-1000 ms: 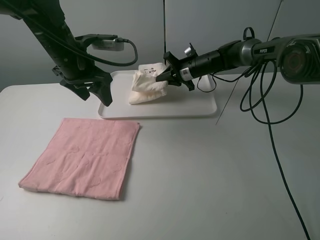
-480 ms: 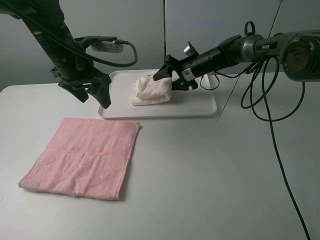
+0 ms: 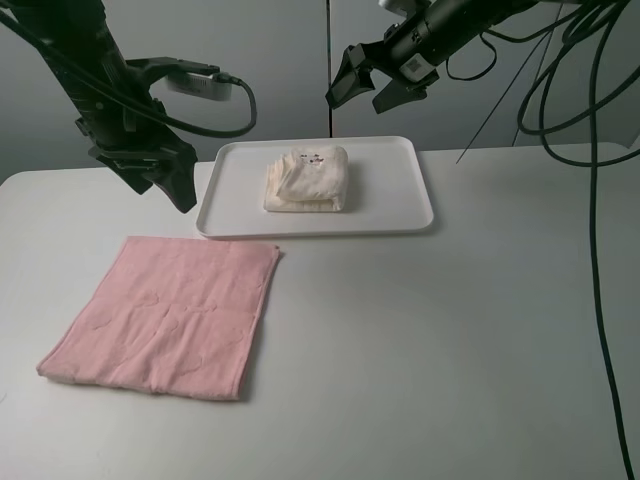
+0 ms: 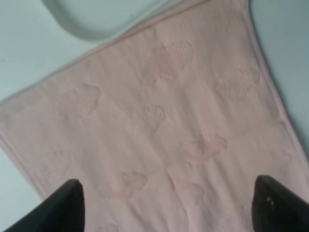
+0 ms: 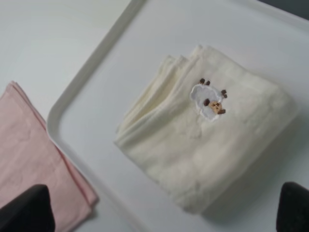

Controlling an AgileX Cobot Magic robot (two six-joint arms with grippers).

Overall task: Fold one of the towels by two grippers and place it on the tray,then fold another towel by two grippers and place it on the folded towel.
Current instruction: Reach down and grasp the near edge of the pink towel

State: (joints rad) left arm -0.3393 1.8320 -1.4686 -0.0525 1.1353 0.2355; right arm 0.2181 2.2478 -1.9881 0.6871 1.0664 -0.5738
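On the white tabletop (image 3: 430,340), the tray (image 3: 420,215) sits toward the back, its long axis running left to right and its front rim parallel to the tabletop's near edge. The cream-white towel (image 3: 307,179) lies folded inside it, left of centre. Bare tray floor shows all round the towel, most of it on the right. The bundle is close to square, a little wider across the tray than deep. Its stacked fold edges face the left arm's side, and its small embroidered mark (image 5: 208,99) faces up near the back.

The pink towel (image 3: 170,315) lies flat and spread out in front of the tray's left half, with its sides slanting toward the near left. Its far right corner is just beside the tray's front rim; whether they touch I cannot tell. A broad stretch of bare tabletop runs to the right of it and in front of the tray.

The left gripper (image 3: 172,192) hangs above the tabletop just off the tray's left end, jaws apart and holding nothing. The right gripper (image 3: 355,98) is high above the tray's back rim, well clear of the cream bundle, its jaws spread wide and holding nothing.
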